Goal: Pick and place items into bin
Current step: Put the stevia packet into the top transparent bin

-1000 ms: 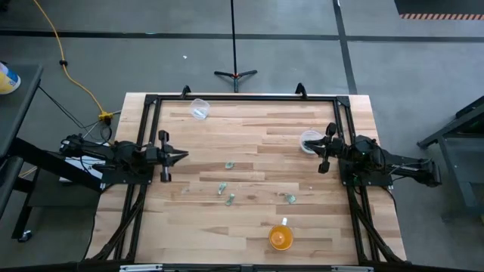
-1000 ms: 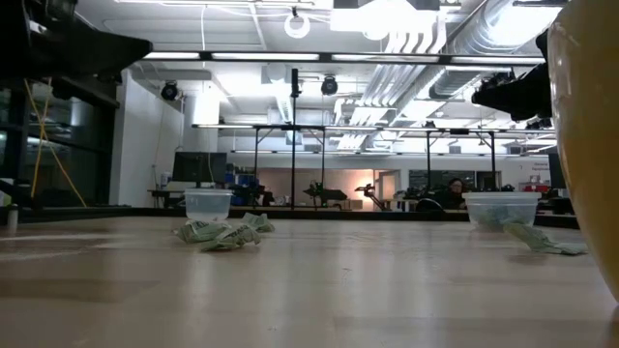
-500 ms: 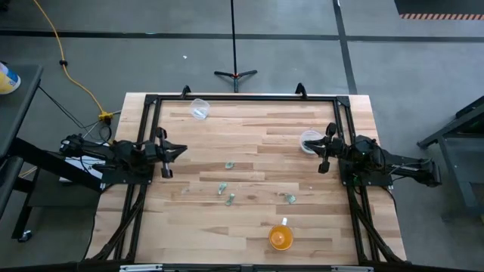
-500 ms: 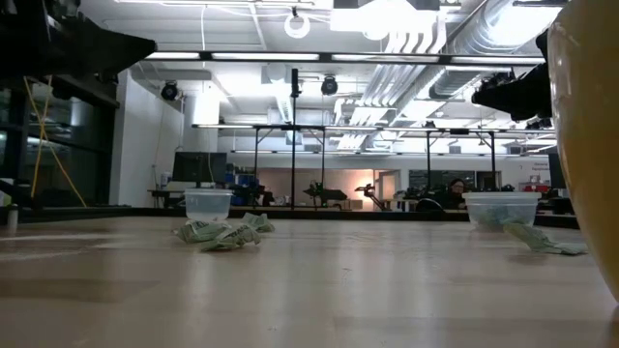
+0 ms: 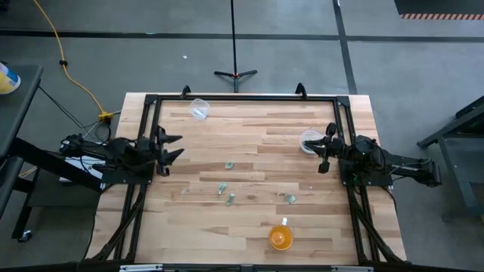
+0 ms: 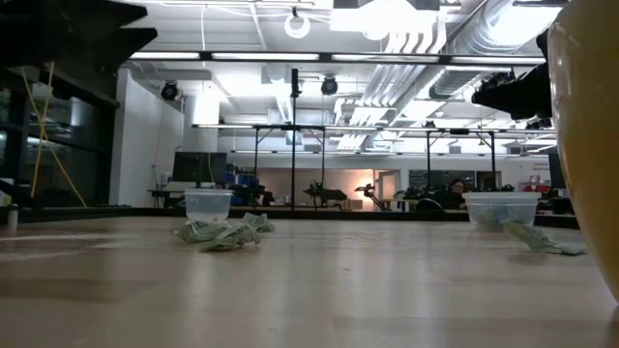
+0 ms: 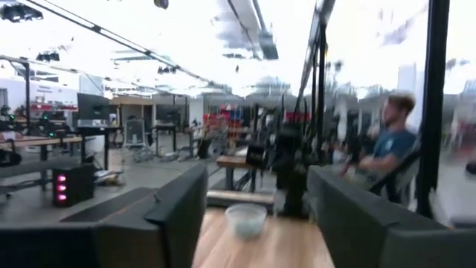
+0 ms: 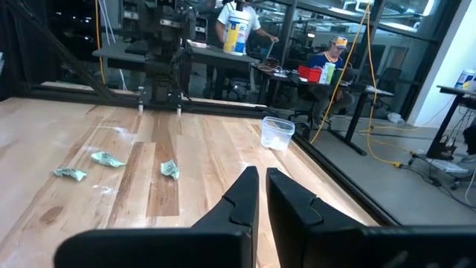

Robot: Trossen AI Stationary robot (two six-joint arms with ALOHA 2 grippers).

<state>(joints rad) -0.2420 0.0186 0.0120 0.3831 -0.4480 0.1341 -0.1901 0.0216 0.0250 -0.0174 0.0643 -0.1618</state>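
Several tiny pale green items (image 5: 229, 165) (image 5: 221, 188) (image 5: 290, 198) lie loose on the middle of the wooden table; they also show in the low view (image 6: 224, 232) and the right wrist view (image 8: 108, 158). Two clear round cups are the bins. One (image 5: 199, 108) stands at the far left and one (image 5: 308, 141) stands just in front of my right gripper. My left gripper (image 5: 178, 147) (image 7: 256, 193) hovers open at the left edge with nothing between its fingers. My right gripper (image 5: 324, 149) (image 8: 262, 186) waits shut at the right edge.
An orange cup (image 5: 280, 237) stands near the front edge, right of centre, and fills the right side of the low view (image 6: 590, 145). A black frame (image 5: 242, 97) runs around the table. People sit in the room beyond (image 7: 387, 141).
My left gripper has opened and drawn back slightly toward the table's left edge. The items and cups lie where they were.
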